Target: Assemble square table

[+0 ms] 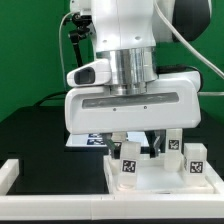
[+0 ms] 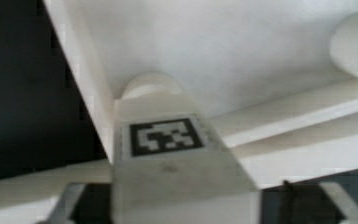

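wrist view shows the gripper [image 2: 179, 190] closing around a white leg [image 2: 167, 140] with a tag, standing over the square panel [image 1: 160, 182] on the black table [image 1: 35, 125], beside other legs [image 1: 196, 158].

- You see a black table surface [image 1: 30, 125].
- A long white bar [image 1: 40, 182] edges that surface's near side.
- A green backdrop [image 1: 30, 50] rises behind the surface.
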Motion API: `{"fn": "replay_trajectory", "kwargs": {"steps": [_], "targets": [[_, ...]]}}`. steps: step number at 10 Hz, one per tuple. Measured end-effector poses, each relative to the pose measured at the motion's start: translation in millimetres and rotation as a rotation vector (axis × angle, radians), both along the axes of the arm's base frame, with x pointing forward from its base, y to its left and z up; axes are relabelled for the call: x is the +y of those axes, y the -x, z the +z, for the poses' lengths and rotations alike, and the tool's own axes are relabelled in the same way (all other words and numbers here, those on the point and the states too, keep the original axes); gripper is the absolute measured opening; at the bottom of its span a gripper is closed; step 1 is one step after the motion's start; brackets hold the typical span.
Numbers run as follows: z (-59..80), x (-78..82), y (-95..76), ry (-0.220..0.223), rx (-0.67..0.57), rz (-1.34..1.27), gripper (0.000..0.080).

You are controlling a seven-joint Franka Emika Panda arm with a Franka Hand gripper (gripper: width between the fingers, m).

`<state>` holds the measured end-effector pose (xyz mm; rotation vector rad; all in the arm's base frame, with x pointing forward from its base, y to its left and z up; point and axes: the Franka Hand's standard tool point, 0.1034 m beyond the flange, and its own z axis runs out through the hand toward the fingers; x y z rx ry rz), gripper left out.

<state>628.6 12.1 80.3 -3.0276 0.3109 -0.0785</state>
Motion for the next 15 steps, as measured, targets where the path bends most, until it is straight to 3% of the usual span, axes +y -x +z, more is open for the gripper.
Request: {"fn": "replay_trajectory", "kwargs": {"steps": [1,2,5,10,12,13,14,15], "targets": [[-0.6,-3.0,0.5,-0.001,0.008,-0.082,0.0387],[-1.2,-4.7,0.8,-0.005,0.017,-0.168,0.0305],[-3.2,-6.8,1.6,-0.018,0.038,-0.399,0.0302],[-7.2,-12.6,6.4,-0.195,0.098,-1.174,0.0293],[-7.9,-9.2,6.4,-0.192,0.093,-1.149,0.0322],[-7.7,-8.3,6.0,-0.170,0.078,-1.060,0.0515],[-6.8,-5.3,3.9,-0.121,0.038,-0.859,0.0515],[-8.1,-0.9,0.8,-0.069,-0.012,-0.601,0.0624]]}}
